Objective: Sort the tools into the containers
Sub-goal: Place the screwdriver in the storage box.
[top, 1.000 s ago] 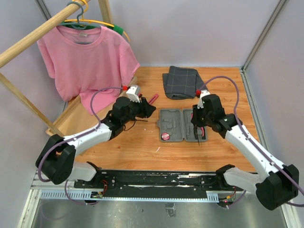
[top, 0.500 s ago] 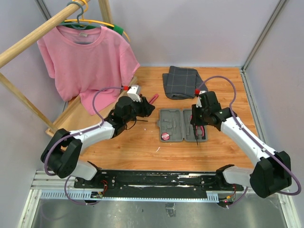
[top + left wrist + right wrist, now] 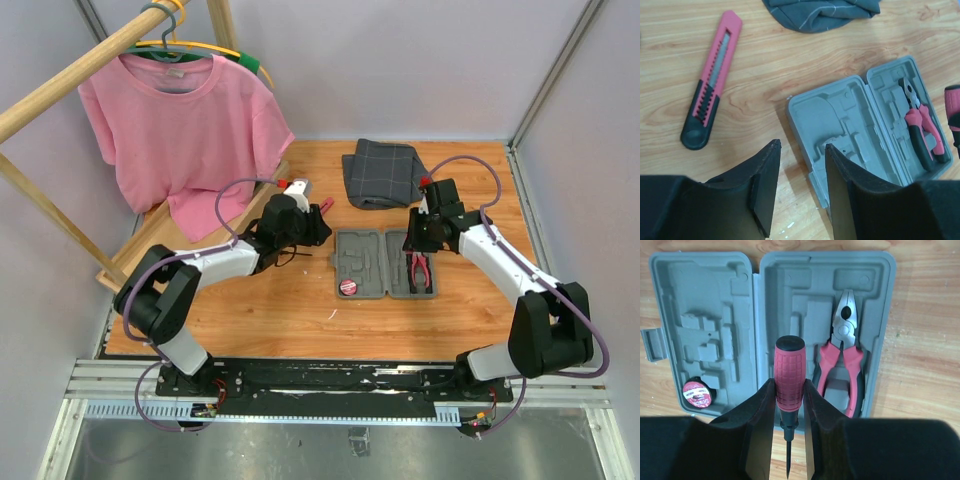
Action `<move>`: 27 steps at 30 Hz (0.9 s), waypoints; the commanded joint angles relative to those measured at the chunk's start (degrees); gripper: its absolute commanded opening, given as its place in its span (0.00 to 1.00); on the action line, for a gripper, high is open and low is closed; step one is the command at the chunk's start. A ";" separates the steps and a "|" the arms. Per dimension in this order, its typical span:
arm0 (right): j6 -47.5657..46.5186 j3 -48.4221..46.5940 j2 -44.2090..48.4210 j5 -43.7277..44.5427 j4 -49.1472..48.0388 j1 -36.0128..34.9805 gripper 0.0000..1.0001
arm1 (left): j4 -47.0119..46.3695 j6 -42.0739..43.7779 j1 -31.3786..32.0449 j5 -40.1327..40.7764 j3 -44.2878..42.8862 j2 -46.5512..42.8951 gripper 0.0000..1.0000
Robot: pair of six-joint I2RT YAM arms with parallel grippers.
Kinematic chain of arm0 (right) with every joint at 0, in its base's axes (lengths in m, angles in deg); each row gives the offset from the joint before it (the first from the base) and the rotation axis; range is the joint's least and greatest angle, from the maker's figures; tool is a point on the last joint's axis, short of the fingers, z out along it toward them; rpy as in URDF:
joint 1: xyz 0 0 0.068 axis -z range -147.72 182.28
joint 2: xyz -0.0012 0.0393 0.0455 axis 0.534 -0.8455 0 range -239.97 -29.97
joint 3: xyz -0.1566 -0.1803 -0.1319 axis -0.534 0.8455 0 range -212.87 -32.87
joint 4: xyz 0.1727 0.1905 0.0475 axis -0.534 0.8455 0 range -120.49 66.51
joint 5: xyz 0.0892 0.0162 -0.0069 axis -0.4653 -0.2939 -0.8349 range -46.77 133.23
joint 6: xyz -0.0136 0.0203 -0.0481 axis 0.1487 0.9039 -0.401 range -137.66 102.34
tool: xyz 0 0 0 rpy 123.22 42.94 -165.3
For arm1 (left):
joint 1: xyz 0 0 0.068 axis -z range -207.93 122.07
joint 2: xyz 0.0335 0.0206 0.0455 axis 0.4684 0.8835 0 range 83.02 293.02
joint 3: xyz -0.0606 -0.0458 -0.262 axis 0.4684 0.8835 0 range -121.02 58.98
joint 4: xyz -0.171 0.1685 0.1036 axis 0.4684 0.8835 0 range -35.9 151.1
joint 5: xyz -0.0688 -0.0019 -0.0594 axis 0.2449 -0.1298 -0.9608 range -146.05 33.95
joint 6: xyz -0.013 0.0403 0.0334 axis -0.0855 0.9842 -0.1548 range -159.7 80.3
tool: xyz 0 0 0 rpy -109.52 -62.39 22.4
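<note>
Above the case (image 3: 705, 300), my right gripper (image 3: 789, 387) clamps one screwdriver (image 3: 789, 365), parallel to one pliers (image 3: 845, 320), tip toward my wrist; my left gripper (image 3: 801, 160) gapes empty near one knife (image 3: 712, 82).

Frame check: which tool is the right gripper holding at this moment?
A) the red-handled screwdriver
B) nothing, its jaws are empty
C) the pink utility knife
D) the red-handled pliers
A: in the right wrist view the red-handled screwdriver is clamped in the right gripper, while the pliers lie in the grey case and the utility knife lies on the table.
</note>
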State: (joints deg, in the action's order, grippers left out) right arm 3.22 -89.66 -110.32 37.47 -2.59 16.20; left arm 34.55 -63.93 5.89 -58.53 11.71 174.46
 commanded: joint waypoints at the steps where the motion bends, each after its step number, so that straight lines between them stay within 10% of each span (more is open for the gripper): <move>1: 1.62 -1.55 -0.82 -1.56 -1.56 0.65 0.01 | 2.68 -0.10 -0.38 -6.90 -3.84 4.25 0.45; 27: 3.70 -0.84 -3.21 -1.53 -5.64 0.62 0.01 | 7.54 -2.02 -0.40 -13.47 -11.61 17.59 0.28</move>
State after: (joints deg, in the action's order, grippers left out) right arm 6.28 -89.88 -112.55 35.26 -6.74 16.20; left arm 41.45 -65.89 5.89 -71.19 1.85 191.20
